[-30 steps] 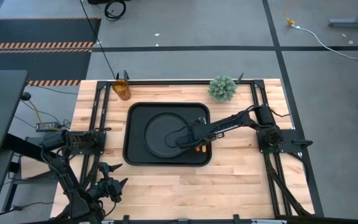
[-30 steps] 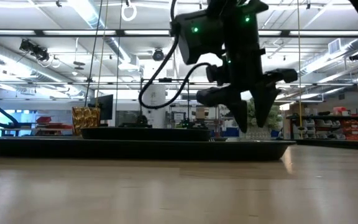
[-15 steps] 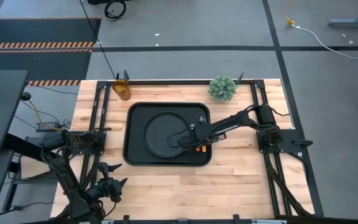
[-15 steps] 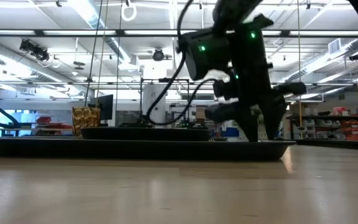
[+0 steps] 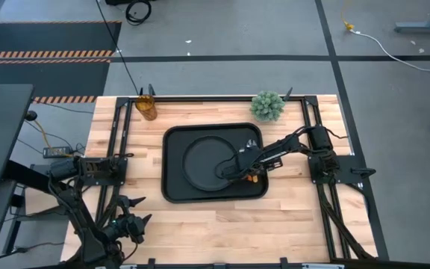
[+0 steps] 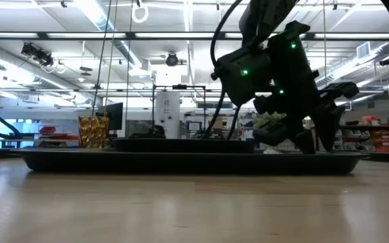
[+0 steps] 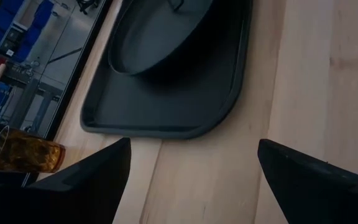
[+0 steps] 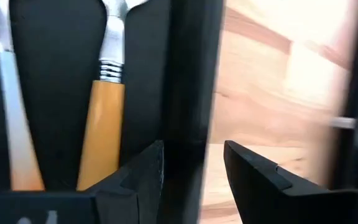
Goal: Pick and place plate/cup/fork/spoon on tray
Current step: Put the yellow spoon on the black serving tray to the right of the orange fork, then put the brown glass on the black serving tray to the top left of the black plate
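Jaws on my right gripper [image 8: 192,148] were part open astride the right-hand raised rim of the tray [image 5: 172,187], one finger inside it and one outside over the bare wood. Over the last second the whole tray had slid toward my right side of the table, carrying its load with it. I judged that I was repositioning it, not placing anything.

The round plate [image 5: 207,163], dark and matte with a low lip, sat flat in the tray's middle. Two orange-handled pieces of cutlery [image 8: 101,130] lay just inside the rim I straddled, their smooth handles meeting bright metal necks; I could not tell fork from spoon. The cup [image 5: 146,107], a translucent amber tumbler, stood at the table's far left corner, well apart from the tray, so it was the one piece left to bring. My left gripper [image 5: 129,224] waited at the near left corner, fingers spread wide and empty.
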Robot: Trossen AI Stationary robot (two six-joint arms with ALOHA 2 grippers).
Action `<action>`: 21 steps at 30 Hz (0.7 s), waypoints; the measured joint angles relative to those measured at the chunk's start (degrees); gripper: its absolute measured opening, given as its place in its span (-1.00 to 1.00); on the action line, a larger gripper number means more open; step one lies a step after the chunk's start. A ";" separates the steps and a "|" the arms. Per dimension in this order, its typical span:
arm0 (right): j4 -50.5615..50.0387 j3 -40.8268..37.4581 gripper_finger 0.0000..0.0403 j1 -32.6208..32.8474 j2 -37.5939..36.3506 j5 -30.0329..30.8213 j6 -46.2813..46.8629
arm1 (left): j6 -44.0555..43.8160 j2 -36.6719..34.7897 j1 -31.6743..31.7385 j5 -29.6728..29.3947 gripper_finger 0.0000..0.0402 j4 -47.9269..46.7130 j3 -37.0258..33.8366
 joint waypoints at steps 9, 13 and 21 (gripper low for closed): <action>-2.55 -0.03 -0.13 -0.50 -0.53 0.66 -2.82 | -0.02 0.00 0.00 -0.02 0.77 -0.13 0.00; -2.44 -0.03 -0.13 -1.10 -4.30 3.49 -6.14 | -1.16 0.00 -0.04 -0.86 0.77 -0.48 0.00; -3.29 -0.08 -0.11 -4.73 -21.55 21.48 -7.76 | -1.51 0.00 0.41 -3.86 0.77 -1.61 0.00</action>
